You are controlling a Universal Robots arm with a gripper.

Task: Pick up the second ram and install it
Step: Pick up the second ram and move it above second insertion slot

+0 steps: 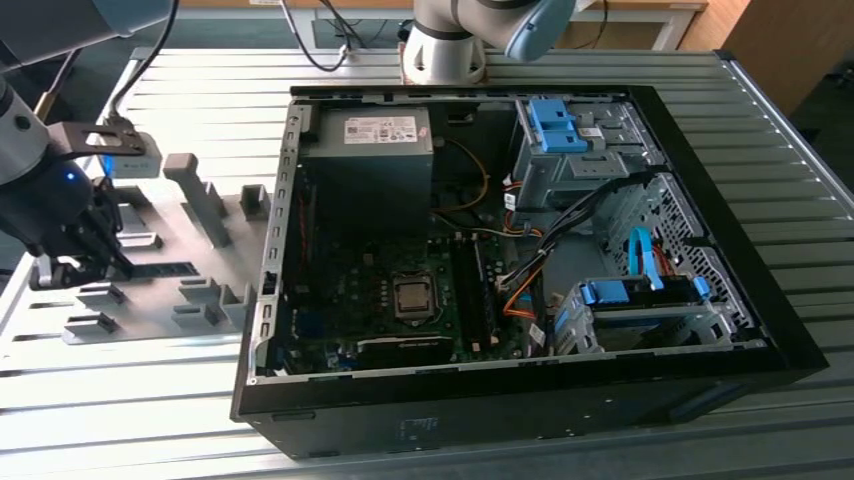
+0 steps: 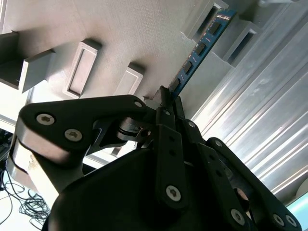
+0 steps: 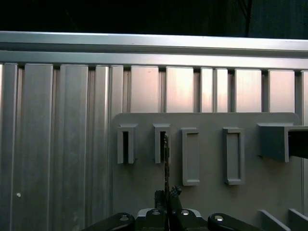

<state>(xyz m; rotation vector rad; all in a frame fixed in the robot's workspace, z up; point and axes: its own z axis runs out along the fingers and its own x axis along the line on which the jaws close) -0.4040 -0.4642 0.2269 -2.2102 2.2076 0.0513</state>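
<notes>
Second wrist view: tool pointing down at holder plate, clamped on the second ram.

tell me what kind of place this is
Probably a robotics lab bench for PC assembly: an open computer case lies on a ribbed aluminium table, beside a grey fixture plate with holder blocks, where the gripper pinches the second ram.

- Exterior view: raised, set back, looking down obliquely on computer case and holder plate.
- First wrist view: close, square-on to the holder plate.
- Second wrist view: close, oblique past the gripper; shares holder plate and second ram.
</notes>
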